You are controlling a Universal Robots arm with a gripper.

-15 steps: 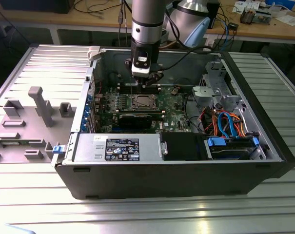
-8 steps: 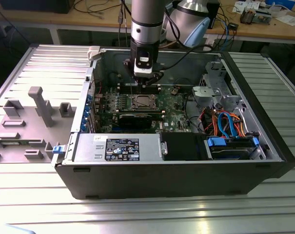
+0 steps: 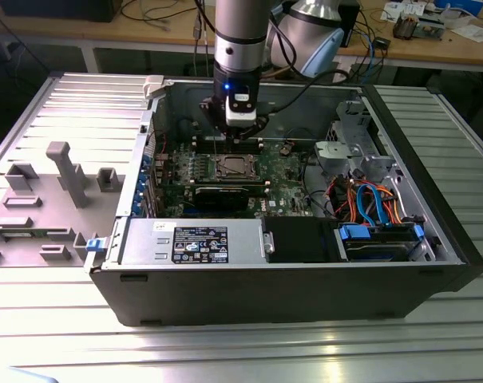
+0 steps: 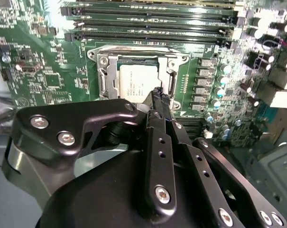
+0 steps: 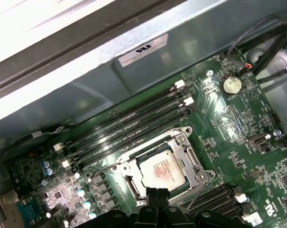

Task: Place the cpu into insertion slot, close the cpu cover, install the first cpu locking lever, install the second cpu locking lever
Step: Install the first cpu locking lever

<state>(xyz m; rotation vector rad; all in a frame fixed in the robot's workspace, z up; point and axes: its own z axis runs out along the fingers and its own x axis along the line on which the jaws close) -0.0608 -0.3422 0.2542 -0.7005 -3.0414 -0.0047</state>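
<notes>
Log the ribbed grey metal desk (image 3: 225,351) carrying the open black tower computer case (image 3: 265,291). It lies on its side, probably so you can reach the board from above. The silver-grey robot arm (image 3: 239,40) drops straight into the case over the green circuit board (image 5: 238,142). On it, the square silver-rimmed insertion slot (image 3: 230,167) sits just beside the long black memory slots (image 5: 134,123). The thin silver cpu cover frame (image 5: 190,159) appears to lie flat on the slot. The small square cpu with its silver-grey metal top (image 5: 158,172) is seated level in the slot and shows through the cover's window with faint print on it. The jaws are pressed together, gripping nothing, tips just over the chip's edge; you cannot tell whether they touch. Closed tips suit pushing, by my judgement. Lever state: cannot tell.
</notes>
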